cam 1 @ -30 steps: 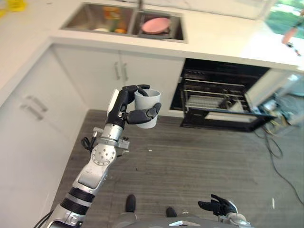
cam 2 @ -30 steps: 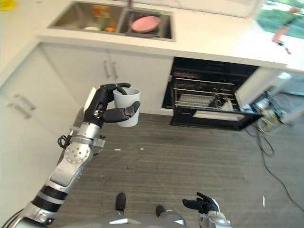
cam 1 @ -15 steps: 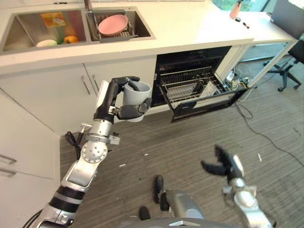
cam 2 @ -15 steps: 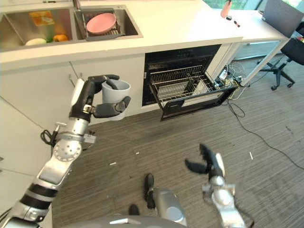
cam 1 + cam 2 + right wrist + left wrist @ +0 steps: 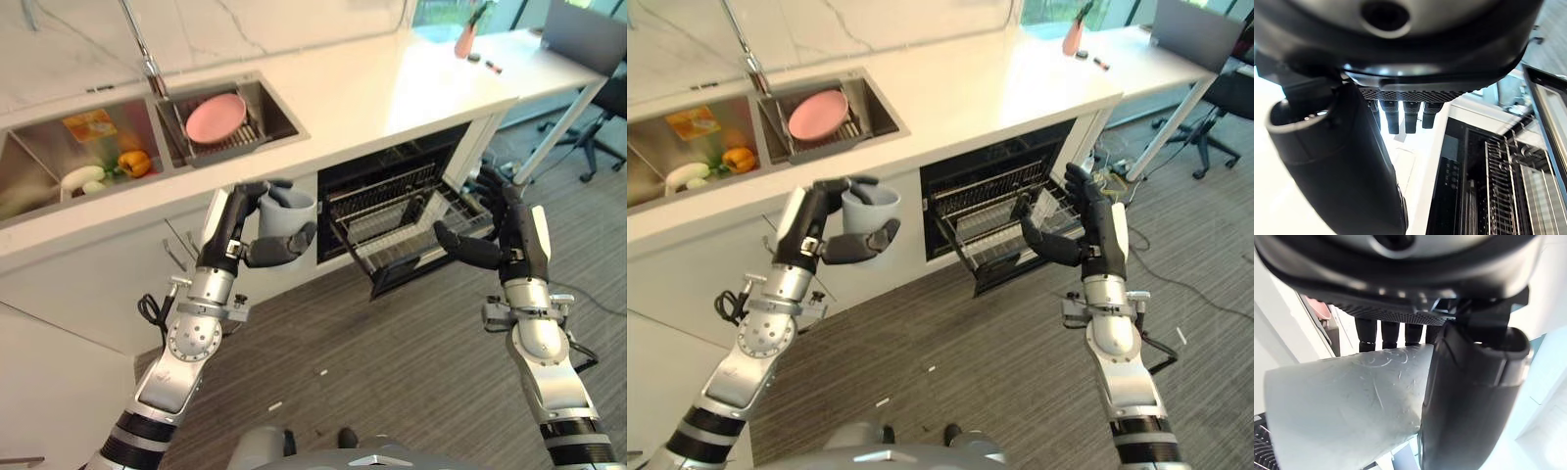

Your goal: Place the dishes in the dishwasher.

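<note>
My left hand [image 5: 240, 220] is shut on a grey cup [image 5: 286, 214], held upright in front of the white cabinets, left of the open dishwasher [image 5: 392, 201]. The cup's scratched wall [image 5: 1347, 396] sits between thumb and fingers in the left wrist view. The dishwasher's wire rack [image 5: 404, 217] is pulled out above its lowered door [image 5: 392, 277]. My right hand [image 5: 505, 235] is raised open, empty, just right of the rack; its wrist view looks at the rack [image 5: 1503, 196]. A pink plate [image 5: 216, 117] lies in the right sink basin [image 5: 269, 103].
The left sink basin [image 5: 39, 181] holds vegetables and a small box. A white counter [image 5: 392, 83] runs above the dishwasher, with a pink bottle [image 5: 466, 39] at its far end. Cables trail on the grey floor [image 5: 411, 382]. An office chair [image 5: 607, 117] stands at far right.
The camera has swung up and round, so the whole scene has shifted. My right hand has risen from low by the floor to beside the dishwasher rack. The cup stays in my left hand.
</note>
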Controlling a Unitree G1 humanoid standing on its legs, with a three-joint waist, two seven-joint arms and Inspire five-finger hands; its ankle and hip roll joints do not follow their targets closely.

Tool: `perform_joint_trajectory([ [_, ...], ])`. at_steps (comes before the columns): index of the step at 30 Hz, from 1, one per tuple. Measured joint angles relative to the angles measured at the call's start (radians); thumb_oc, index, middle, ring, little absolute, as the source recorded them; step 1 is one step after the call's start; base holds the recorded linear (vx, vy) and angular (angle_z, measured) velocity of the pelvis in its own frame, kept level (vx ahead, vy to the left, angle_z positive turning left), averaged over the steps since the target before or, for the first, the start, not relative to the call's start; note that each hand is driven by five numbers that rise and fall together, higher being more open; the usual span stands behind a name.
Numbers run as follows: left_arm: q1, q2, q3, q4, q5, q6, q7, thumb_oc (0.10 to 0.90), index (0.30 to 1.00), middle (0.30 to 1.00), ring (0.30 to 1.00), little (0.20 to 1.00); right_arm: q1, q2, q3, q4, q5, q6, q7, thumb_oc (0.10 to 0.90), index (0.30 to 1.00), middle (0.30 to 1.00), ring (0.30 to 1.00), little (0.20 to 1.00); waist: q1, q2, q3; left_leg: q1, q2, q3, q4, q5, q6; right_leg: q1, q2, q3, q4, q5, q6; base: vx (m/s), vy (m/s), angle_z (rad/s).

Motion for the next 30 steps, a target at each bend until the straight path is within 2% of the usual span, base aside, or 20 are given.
perform_joint_trajectory([
  [1, -0.001, -0.001, -0.002, 0.01, 0.0, 0.0, 0.0, 0.4, 0.3, 0.3, 0.3, 0.3, -0.003, 0.008, 0.035, 0.0, 0.003, 0.0, 0.002, 0.8, 0.9, 0.9, 0.9, 0.9, 0.008, 0.008, 0.0, 0.004, 0.0, -0.016, -0.215, 0.045, 0.007, 0.009, -0.021, 0.02, -0.022, 0.008, 0.027, 0.3, 0.035, -0.88],
  [3, -0.002, -0.022, -0.007, 0.041, 0.001, 0.0, 0.002, 0.4, 0.3, 0.3, 0.3, 0.3, 0.002, -0.032, 0.081, 0.0, 0.016, 0.0, 0.011, 0.8, 0.9, 0.9, 0.9, 0.9, 0.011, 0.081, 0.0, 0.048, 0.044, -0.076, -0.45, 0.138, -0.059, 0.039, 0.01, 0.007, -0.024, -0.005, 0.045, 0.19, 0.015, -0.86],
  [5, -0.005, -0.02, -0.008, 0.064, 0.001, 0.012, 0.017, 0.4, 0.3, 0.3, 0.3, 0.3, 0.017, -0.027, 0.118, -0.013, 0.042, 0.002, 0.023, 0.8, 0.9, 0.9, 0.9, 0.9, 0.055, 0.085, 0.006, 0.12, 0.021, -0.109, -0.471, 0.278, -0.023, 0.053, 0.011, -0.013, -0.018, -0.041, 0.13, 0.15, 0.061, -1.3],
  [6, -0.006, -0.015, -0.006, 0.064, 0.001, 0.012, 0.023, 0.4, 0.3, 0.3, 0.3, 0.3, 0.03, -0.018, 0.118, -0.032, 0.056, 0.001, 0.029, 0.8, 0.9, 0.9, 0.9, 0.9, 0.057, 0.076, 0.004, 0.128, 0.006, -0.11, -0.46, 0.302, 0.008, 0.063, 0.022, -0.024, -0.028, -0.042, 0.128, 0.17, 0.1, -1.05],
  [7, -0.009, -0.014, -0.006, 0.063, 0.001, 0.012, 0.027, 0.4, 0.3, 0.3, 0.3, 0.3, 0.039, -0.005, 0.113, -0.06, 0.082, 0.002, 0.032, 0.8, 0.9, 0.9, 0.9, 0.9, 0.056, 0.063, 0.002, 0.142, -0.009, -0.092, -0.464, 0.291, 0.053, 0.071, 0.02, -0.047, -0.03, -0.043, 0.109, 0.26, 0.178, -0.48],
  [8, -0.018, -0.017, -0.01, 0.061, 0.001, 0.012, 0.034, 0.4, 0.3, 0.3, 0.3, 0.3, 0.054, 0.013, 0.104, -0.119, 0.114, 0.0, 0.035, 0.8, 0.9, 0.9, 0.9, 0.9, 0.05, 0.059, 0.004, 0.163, -0.032, -0.086, -0.475, 0.291, 0.064, 0.085, 0.001, -0.082, -0.031, -0.036, 0.098, 0.13, 0.097, -0.25],
  [10, -0.047, -0.013, -0.03, 0.061, 0.001, 0.013, 0.033, 0.4, 0.3, 0.3, 0.3, 0.3, 0.059, 0.039, 0.098, -0.168, 0.13, -0.004, 0.034, 0.8, 0.9, 0.9, 0.9, 0.9, 0.012, 0.058, 0.004, 0.209, -0.038, -0.096, -0.515, 0.292, 0.081, 0.095, -0.002, -0.096, -0.004, -0.035, 0.114, 0.11, 0.106, 0.05],
  [13, -0.094, -0.014, -0.051, 0.06, 0.002, 0.011, 0.042, 0.4, 0.3, 0.3, 0.3, 0.3, 0.057, 0.075, 0.101, -0.218, 0.156, -0.008, 0.04, 0.8, 0.9, 0.9, 0.9, 0.9, -0.005, 0.041, -0.006, 0.225, -0.024, -0.077, -0.515, 0.269, 0.096, 0.038, 0.026, -0.061, 0.085, -0.048, 0.145, 0.05, 0.109, -0.21],
  [15, -0.112, -0.01, -0.056, 0.07, 0.001, 0.01, 0.05, 0.4, 0.3, 0.3, 0.3, 0.3, 0.043, 0.084, 0.113, -0.224, 0.157, -0.011, 0.045, 0.8, 0.9, 0.9, 0.9, 0.9, 0.007, 0.047, -0.003, 0.224, 0.009, -0.052, -0.514, 0.269, 0.099, -0.045, 0.063, -0.048, 0.213, -0.077, 0.178, -0.01, 0.067, -0.46],
  [16, -0.125, -0.002, -0.067, 0.08, 0.002, 0.013, 0.059, 0.4, 0.3, 0.3, 0.3, 0.3, 0.035, 0.09, 0.125, -0.222, 0.16, -0.011, 0.048, 0.8, 0.9, 0.9, 0.9, 0.9, -0.005, 0.043, -0.002, 0.225, 0.028, -0.038, -0.512, 0.257, 0.112, -0.098, 0.079, -0.07, 0.285, -0.059, 0.212, 0.01, 0.063, -1.08],
  [17, -0.132, 0.025, -0.061, 0.087, 0.002, 0.015, 0.084, 0.4, 0.3, 0.3, 0.3, 0.3, -0.019, 0.106, 0.164, -0.216, 0.188, -0.01, 0.045, 0.8, 0.9, 0.9, 0.9, 0.9, 0.021, 0.06, 0.026, 0.229, 0.082, 0.024, -0.504, 0.242, 0.12, -0.256, 0.104, -0.218, 0.527, -0.061, 0.272, 0.08, -0.016, -0.98],
  [18, -0.15, 0.027, -0.073, 0.11, 0.004, 0.031, 0.076, 0.4, 0.3, 0.3, 0.3, 0.3, -0.022, 0.103, 0.172, -0.217, 0.193, -0.01, 0.055, 0.8, 0.9, 0.9, 0.9, 0.9, 0.012, 0.072, 0.032, 0.236, 0.097, 0.024, -0.5, 0.241, 0.118, -0.268, 0.097, -0.263, 0.512, -0.071, 0.234, 0.08, -0.073, -0.92],
  [19, -0.158, 0.027, -0.087, 0.122, 0.004, 0.04, 0.069, 0.4, 0.3, 0.3, 0.3, 0.3, -0.021, 0.097, 0.172, -0.217, 0.193, -0.009, 0.056, 0.8, 0.9, 0.9, 0.9, 0.9, -0.001, 0.073, 0.032, 0.251, 0.097, 0.023, -0.502, 0.235, 0.11, -0.259, 0.077, -0.273, 0.452, -0.078, 0.221, 0.13, -0.095, -0.11],
  [21, -0.165, 0.024, -0.097, 0.12, 0.02, 0.043, 0.06, 0.4, 0.3, 0.3, 0.3, 0.3, -0.023, 0.084, 0.169, -0.217, 0.193, -0.011, 0.048, 0.8, 0.9, 0.9, 0.9, 0.9, -0.015, 0.077, 0.031, 0.273, 0.089, 0.028, -0.506, 0.226, 0.089, -0.23, 0.015, -0.219, 0.285, -0.054, 0.195, 0.09, -0.063, -0.01],
  [23, -0.182, 0.023, -0.097, 0.119, 0.043, 0.041, 0.065, 0.4, 0.3, 0.3, 0.3, 0.3, -0.021, 0.072, 0.167, -0.217, 0.192, -0.011, 0.048, 0.8, 0.9, 0.9, 0.9, 0.9, -0.014, 0.076, 0.03, 0.281, 0.08, 0.021, -0.507, 0.222, 0.075, -0.213, -0.036, -0.17, 0.156, 0.0, 0.2, 0.09, -0.097, 0.08],
  [25, -0.188, 0.026, -0.093, 0.115, 0.067, 0.043, 0.073, 0.4, 0.3, 0.3, 0.3, 0.3, -0.013, 0.074, 0.172, -0.217, 0.192, -0.008, 0.054, 0.8, 0.9, 0.9, 0.9, 0.9, -0.009, 0.059, 0.018, 0.296, 0.072, 0.024, -0.513, 0.216, 0.055, -0.175, -0.075, -0.179, 0.056, 0.07, 0.213, 0.14, -0.16, 0.06],
  [26, -0.187, 0.037, -0.073, 0.11, 0.109, 0.042, 0.082, 0.4, 0.3, 0.3, 0.3, 0.3, -0.01, 0.074, 0.18, -0.214, 0.193, -0.006, 0.064, 0.8, 0.9, 0.9, 0.9, 0.9, 0.006, 0.024, -0.004, 0.315, 0.065, 0.031, -0.513, 0.205, 0.026, -0.133, -0.085, -0.182, -0.008, 0.126, 0.207, 0.13, -0.116, -0.11],
  [27, -0.184, 0.048, -0.053, 0.104, 0.124, 0.042, 0.085, 0.4, 0.3, 0.3, 0.3, 0.3, -0.008, 0.078, 0.182, -0.214, 0.193, -0.006, 0.072, 0.8, 0.9, 0.9, 0.9, 0.9, 0.013, -0.01, -0.026, 0.323, 0.054, 0.037, -0.513, 0.191, 0.002, -0.11, -0.084, -0.183, -0.037, 0.14, 0.183, 0.11, -0.115, -0.34],
  [28, -0.171, 0.032, -0.028, 0.097, 0.14, 0.042, 0.095, 0.4, 0.3, 0.3, 0.3, 0.3, -0.015, 0.069, 0.181, -0.21, 0.193, -0.004, 0.078, 0.8, 0.9, 0.9, 0.9, 0.9, 0.029, 0.005, -0.035, 0.333, 0.076, 0.05, -0.512, 0.183, -0.021, -0.098, -0.06, -0.178, -0.069, 0.151, 0.154, 0.09, -0.092, -0.34],
  [30, -0.168, 0.024, 0.001, 0.079, 0.168, 0.041, 0.105, 0.4, 0.3, 0.3, 0.3, 0.3, -0.016, 0.046, 0.168, -0.213, 0.195, -0.005, 0.076, 0.8, 0.9, 0.9, 0.9, 0.9, 0.012, 0.041, -0.056, 0.341, 0.145, 0.044, -0.516, 0.182, -0.05, -0.084, 0.009, -0.192, -0.066, 0.142, 0.114, 0.05, -0.09, -0.13],
])
